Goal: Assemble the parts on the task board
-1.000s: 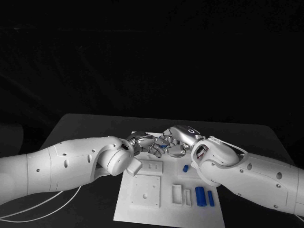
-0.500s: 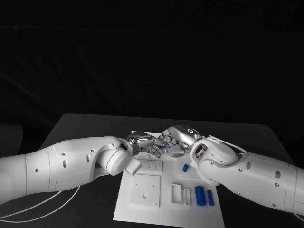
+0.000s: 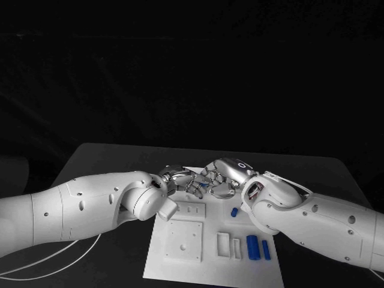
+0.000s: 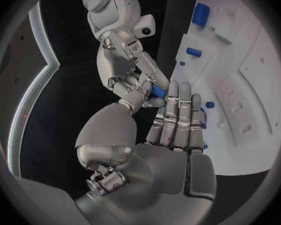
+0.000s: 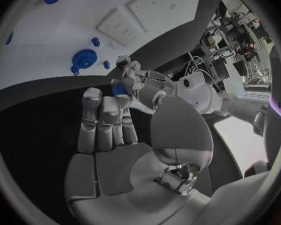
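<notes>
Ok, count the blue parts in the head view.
4. Two long parts side by side near the task board's right edge, a small part beside the right arm, and a held part between the left hand and right hand. Others may hide beneath them.

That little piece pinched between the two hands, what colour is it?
Blue. The little piece shows best in the left wrist view, between both hands' fingertips.
</notes>
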